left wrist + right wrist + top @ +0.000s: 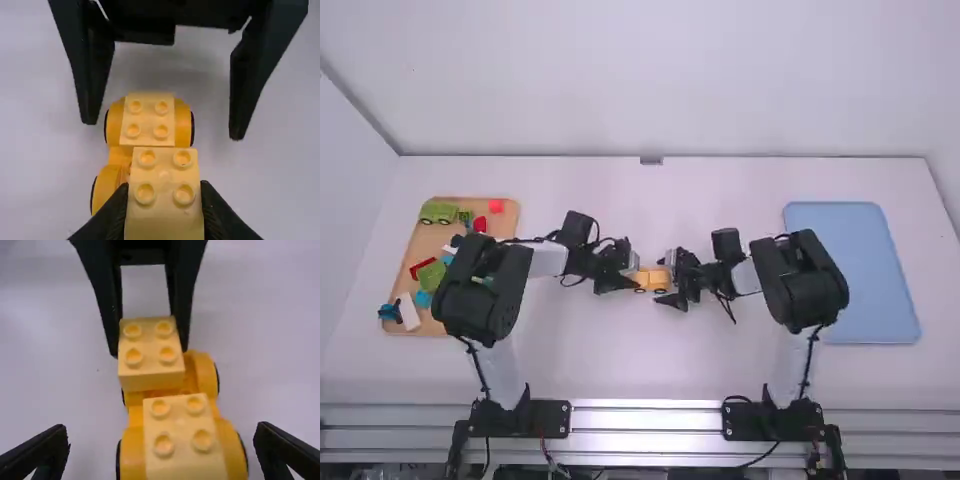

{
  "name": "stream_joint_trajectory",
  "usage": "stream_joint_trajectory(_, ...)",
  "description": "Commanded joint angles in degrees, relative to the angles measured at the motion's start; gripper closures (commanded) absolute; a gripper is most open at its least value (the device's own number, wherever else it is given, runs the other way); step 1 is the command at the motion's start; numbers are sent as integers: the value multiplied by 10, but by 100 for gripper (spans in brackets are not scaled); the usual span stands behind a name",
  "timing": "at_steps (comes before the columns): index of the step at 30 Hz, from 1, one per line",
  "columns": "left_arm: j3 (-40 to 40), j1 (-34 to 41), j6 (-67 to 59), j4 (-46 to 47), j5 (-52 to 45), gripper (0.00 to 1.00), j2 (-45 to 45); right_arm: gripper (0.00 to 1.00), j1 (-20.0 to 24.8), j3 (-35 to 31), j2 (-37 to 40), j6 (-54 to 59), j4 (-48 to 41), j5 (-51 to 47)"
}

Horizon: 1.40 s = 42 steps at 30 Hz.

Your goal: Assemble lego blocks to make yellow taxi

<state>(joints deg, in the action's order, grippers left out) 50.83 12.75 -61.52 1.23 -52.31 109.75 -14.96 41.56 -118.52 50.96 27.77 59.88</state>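
Observation:
My left gripper (628,275) and my right gripper (676,284) meet at the yellow car (660,280) mid-table. In the left wrist view my left gripper (162,212) is shut on a yellow block (164,197), held over one end of the wheeled yellow base (117,156). The right wrist view has that block (151,352) slightly askew on the base (204,372), between the left gripper's fingers. A second yellow block (185,440) sits between the wheels at the other end. Around that end my right gripper (160,450) stands open, its fingers apart from the car.
At the left, a wooden tray (510,215) holds a green vehicle (438,212) and several red, green, blue and white pieces, partly beneath the left arm. A blue tray (860,270) lies at the right, beside the right arm.

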Motion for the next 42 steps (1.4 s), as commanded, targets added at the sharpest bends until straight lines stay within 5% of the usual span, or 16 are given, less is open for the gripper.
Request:
stream_joint_trajectory(1,-2,0,21,-5,-27,98,-12,2,-1,24,-15,1,2,14)
stream_joint_trajectory(15,-3,-2,21,-37,-55,98,4,5,-18,41,-30,17,-10,-27)
stream_joint_trajectory(21,-3,0,21,-34,-41,98,4,23,-19,46,-30,40,-29,-30)
stream_joint_trajectory(30,-3,0,21,-25,-33,98,7,76,-18,46,-30,40,-32,-30)
stream_joint_trajectory(42,-4,-25,-15,-19,-87,98,9,79,-6,46,-30,40,-59,-42)
